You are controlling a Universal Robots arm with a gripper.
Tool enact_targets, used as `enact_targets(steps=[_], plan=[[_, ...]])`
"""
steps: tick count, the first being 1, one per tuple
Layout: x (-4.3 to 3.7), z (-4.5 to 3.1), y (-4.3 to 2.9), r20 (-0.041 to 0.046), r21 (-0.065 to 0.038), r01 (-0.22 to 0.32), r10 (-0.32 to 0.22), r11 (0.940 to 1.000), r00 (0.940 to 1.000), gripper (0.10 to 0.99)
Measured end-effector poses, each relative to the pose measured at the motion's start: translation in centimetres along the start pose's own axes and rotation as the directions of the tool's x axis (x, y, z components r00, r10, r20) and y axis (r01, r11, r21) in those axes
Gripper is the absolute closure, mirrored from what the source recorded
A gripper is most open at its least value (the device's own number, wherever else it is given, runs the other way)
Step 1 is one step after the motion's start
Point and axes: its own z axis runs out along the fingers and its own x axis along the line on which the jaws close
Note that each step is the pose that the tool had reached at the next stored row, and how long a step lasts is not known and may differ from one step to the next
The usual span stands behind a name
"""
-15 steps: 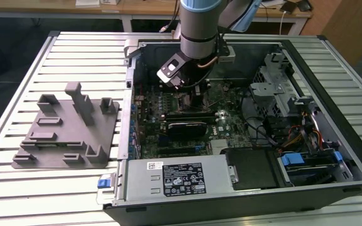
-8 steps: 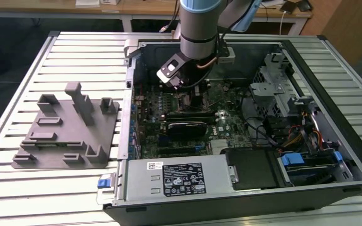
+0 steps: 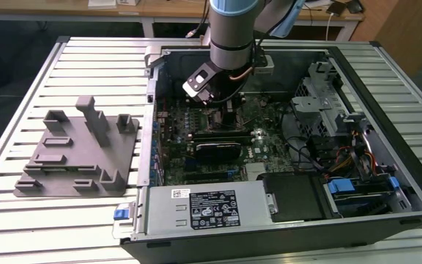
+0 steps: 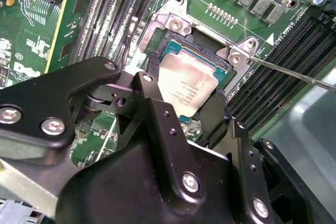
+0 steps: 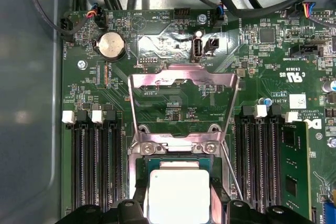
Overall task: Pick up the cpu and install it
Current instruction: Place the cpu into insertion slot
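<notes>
The arm [image 3: 229, 27] reaches down into the open case [image 3: 270, 242] on the surface [image 3: 86, 55]. The jaws are closed to the cpu's width, with a finger [image 4: 152, 77] against each of two opposite edges of the cpu [image 4: 189, 85]. The cpu lies silver top up within the socket [image 4: 202, 39], between the banks of memory slots [image 5: 94, 171], with the load plate [image 5: 220, 77] open beyond it; I cannot tell whether it is fully seated. A grey tray [image 3: 79, 159] sits well apart, to the exterior view's left of the case.
</notes>
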Motion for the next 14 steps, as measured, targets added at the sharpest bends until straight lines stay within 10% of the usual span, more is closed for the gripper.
enact_targets(steps=[14], plan=[[0.00,0.02,0.00,0.0003,0.000,0.000,0.000,1.0000,1.0000,0.475]])
